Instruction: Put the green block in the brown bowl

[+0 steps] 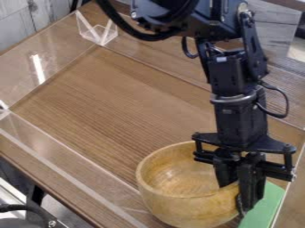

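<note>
- Your hand is at the right of the brown bowl, fingers astride its rim, one inside and one outside; whether they actually pinch it, you cannot tell
- The block lies flat on the bench, just beside the bowl's right rim; not yet in
- Judged step: grasping; next, shift the bowl slightly left by its rim, away from the green block

Wide bare stretch of wooden worktop to the left and rear, free for passage up to the clear walls along the edges. Crowded at the near right corner: brown bowl with its thick rim, green block squeezed just beside it, and the hand low over the bowl's right rim, one finger inside.
</note>
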`<state>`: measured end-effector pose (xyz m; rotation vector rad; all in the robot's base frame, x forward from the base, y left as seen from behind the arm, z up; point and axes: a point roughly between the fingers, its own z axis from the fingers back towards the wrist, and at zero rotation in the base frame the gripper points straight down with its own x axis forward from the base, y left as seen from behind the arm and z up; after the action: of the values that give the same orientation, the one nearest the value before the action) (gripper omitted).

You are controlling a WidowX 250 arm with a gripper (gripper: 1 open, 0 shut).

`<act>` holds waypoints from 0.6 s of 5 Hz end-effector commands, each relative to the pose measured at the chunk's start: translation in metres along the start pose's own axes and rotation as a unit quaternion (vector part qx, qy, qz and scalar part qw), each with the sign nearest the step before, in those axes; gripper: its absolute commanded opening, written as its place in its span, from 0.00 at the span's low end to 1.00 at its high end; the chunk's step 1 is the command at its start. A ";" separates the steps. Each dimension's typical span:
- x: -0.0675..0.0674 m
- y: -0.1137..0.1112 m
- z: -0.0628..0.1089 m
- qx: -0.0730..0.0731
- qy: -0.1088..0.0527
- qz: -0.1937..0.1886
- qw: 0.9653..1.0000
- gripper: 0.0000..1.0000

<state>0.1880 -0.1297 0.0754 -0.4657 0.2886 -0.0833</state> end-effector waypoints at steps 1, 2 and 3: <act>0.002 0.008 0.001 -0.001 0.001 0.001 1.000 0.00; 0.001 0.010 0.000 -0.001 0.007 0.002 1.000 0.00; 0.000 0.013 0.000 -0.001 0.012 0.002 1.000 0.00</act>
<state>0.1872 -0.1251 0.0742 -0.4727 0.3073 -0.0863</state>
